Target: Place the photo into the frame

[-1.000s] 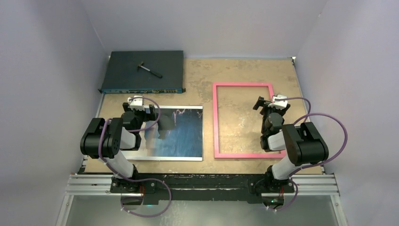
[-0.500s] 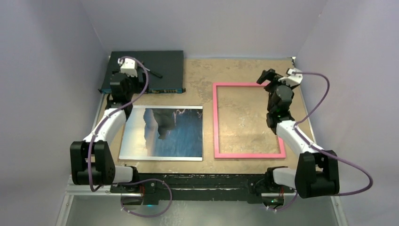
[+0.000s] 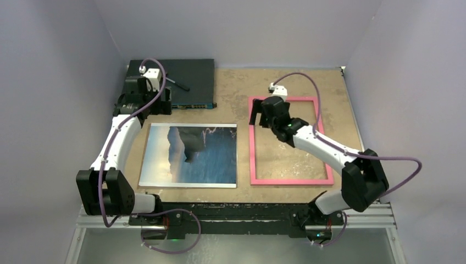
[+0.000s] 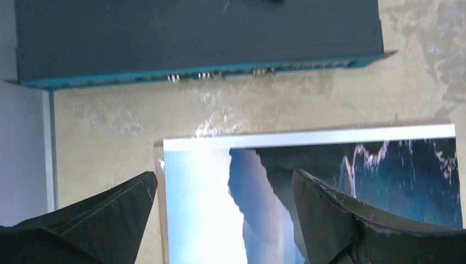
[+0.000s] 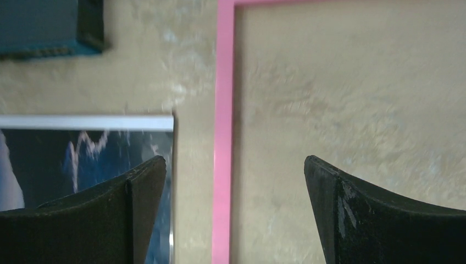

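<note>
On the table [image 3: 236, 88], the photo [image 3: 189, 155] lay flat just left of the frame [image 3: 251, 143], while the left gripper [image 4: 222, 181] over its far corner and the right gripper [image 5: 235, 159] over the frame's rail both gaped empty, suggesting a shallow edge pinch.

High overhead view, two close downward wrist views, photo [image 3: 189, 155] in all
</note>
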`<state>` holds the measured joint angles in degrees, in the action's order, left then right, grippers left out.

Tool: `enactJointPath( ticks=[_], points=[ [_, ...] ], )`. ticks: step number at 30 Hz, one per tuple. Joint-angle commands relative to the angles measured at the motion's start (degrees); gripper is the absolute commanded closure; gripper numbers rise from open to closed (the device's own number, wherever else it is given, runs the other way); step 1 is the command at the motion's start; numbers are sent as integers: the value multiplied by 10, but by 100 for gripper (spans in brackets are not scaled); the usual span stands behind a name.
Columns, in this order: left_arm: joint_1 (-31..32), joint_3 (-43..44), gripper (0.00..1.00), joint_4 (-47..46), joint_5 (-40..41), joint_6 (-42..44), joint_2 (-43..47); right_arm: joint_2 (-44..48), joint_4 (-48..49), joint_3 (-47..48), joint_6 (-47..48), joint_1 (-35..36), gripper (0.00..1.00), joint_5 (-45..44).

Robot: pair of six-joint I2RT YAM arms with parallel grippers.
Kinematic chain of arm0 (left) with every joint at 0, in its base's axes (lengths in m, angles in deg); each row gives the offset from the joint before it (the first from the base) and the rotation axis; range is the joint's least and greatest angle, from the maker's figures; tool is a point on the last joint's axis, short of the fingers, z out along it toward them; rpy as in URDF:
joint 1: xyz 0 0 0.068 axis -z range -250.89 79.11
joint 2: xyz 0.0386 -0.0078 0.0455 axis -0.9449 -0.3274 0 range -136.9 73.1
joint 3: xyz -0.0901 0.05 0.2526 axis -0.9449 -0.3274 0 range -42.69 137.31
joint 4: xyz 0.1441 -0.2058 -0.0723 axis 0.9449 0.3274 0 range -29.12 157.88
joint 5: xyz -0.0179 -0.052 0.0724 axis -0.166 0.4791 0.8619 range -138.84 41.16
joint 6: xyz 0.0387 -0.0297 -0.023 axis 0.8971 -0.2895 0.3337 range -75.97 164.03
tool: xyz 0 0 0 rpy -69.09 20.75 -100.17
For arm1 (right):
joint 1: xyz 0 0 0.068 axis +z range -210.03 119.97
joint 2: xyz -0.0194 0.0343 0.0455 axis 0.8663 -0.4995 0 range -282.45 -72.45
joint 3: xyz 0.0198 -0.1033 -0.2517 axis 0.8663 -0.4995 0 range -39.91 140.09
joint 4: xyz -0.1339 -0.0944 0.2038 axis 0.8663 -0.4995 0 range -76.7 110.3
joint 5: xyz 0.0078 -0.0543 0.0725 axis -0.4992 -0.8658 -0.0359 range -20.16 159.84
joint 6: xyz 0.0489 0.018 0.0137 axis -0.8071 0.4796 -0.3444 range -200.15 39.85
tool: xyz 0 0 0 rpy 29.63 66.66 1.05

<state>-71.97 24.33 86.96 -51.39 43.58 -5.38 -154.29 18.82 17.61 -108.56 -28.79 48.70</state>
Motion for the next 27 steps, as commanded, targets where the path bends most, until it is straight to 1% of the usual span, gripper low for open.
enactJointPath(
  ticks=[1,5,9,12,17,24,27],
  points=[
    [-4,-7,9,62,-6,-1,39,-29,-89,13,-41,57,3,-69],
    [-5,2,11,99,2,32,36,-85,-117,34,-73,117,6,-111],
    [-5,15,11,114,13,41,33,-143,-145,55,-94,145,16,-128],
    [-5,22,12,121,10,42,32,-170,-150,60,-97,150,26,-134],
    [-5,29,13,126,4,44,27,-198,-147,59,-96,150,34,-142],
    [-5,44,14,134,9,51,12,-235,-110,43,-91,150,47,-116],
    [-5,45,14,136,4,51,9,-243,-105,44,-90,150,56,-110]
  ],
)
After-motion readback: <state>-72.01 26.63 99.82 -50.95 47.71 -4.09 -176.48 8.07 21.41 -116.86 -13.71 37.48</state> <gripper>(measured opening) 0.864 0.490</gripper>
